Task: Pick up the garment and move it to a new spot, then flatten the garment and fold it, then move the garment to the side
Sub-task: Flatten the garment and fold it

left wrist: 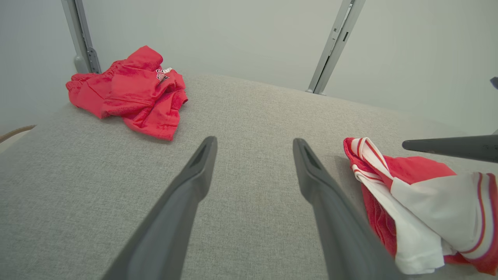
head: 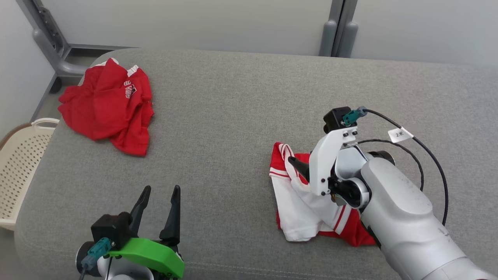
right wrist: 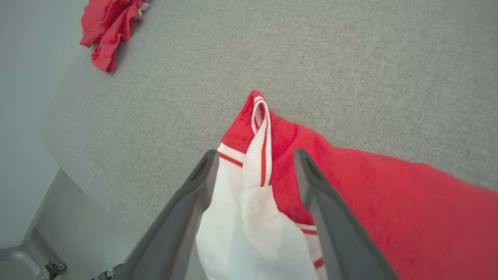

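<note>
The garment, red with white panels and striped trim, lies crumpled on the grey cushion at the right. My right gripper hovers over its left edge, pointing left. In the right wrist view the right gripper is open, and a striped fold of the garment rests loosely between its spread fingers. My left gripper stands open near the front edge with nothing in it. The left wrist view has the left gripper over bare cushion, the garment to its right, and one right finger reaching in above it.
A second, all-red garment lies bunched at the far left of the grey cushion. A cream perforated basket stands off the cushion's left edge. Grey frame posts rise behind, and a black cable loops off my right wrist.
</note>
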Controlling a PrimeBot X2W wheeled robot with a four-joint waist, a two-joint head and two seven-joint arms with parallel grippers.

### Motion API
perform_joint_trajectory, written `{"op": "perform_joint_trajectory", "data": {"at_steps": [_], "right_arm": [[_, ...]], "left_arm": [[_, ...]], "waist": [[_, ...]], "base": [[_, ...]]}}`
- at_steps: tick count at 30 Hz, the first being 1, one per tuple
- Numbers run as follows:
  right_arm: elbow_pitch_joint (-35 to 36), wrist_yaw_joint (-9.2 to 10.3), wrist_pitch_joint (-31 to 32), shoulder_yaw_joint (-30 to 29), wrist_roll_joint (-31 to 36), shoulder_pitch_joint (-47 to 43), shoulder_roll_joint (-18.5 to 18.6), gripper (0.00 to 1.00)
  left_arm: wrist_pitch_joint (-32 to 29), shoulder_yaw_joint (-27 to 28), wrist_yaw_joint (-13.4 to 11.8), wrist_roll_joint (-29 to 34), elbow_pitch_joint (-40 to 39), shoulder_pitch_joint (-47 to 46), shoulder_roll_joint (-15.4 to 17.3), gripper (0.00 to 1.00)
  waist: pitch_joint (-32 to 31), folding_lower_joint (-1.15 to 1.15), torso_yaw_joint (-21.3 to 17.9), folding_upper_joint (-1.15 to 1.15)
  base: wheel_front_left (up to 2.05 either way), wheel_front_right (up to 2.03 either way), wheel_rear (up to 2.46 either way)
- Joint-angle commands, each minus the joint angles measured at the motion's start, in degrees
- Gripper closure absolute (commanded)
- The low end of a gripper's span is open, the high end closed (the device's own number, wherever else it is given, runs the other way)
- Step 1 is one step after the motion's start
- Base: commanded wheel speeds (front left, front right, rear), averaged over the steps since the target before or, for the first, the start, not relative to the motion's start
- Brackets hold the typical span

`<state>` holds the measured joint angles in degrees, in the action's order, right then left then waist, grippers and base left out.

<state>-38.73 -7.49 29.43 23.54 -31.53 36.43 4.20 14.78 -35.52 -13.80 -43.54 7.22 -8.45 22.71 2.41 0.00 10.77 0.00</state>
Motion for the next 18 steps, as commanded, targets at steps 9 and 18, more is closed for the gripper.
{"op": "perform_joint_trajectory", "data": {"at_steps": [9, 18], "right_arm": [[3.8, 0.00, -1.5, 0.7, -3.6, 4.5, 3.4, 0.00], [11.9, 0.00, -4.2, 1.9, -6.8, -0.5, 13.6, 0.00]], "left_arm": [[0.3, -0.3, -0.4, 0.5, -0.7, 0.3, 0.2, 0.00], [-0.1, -0.7, -0.9, 0.6, -1.7, 1.0, 0.3, 0.00]], "waist": [[-1.0, 0.00, -3.9, 0.00], [-1.2, 0.00, -6.1, 0.00]], "base": [[0.00, 0.00, 0.00], [0.00, 0.00, 0.00]]}}
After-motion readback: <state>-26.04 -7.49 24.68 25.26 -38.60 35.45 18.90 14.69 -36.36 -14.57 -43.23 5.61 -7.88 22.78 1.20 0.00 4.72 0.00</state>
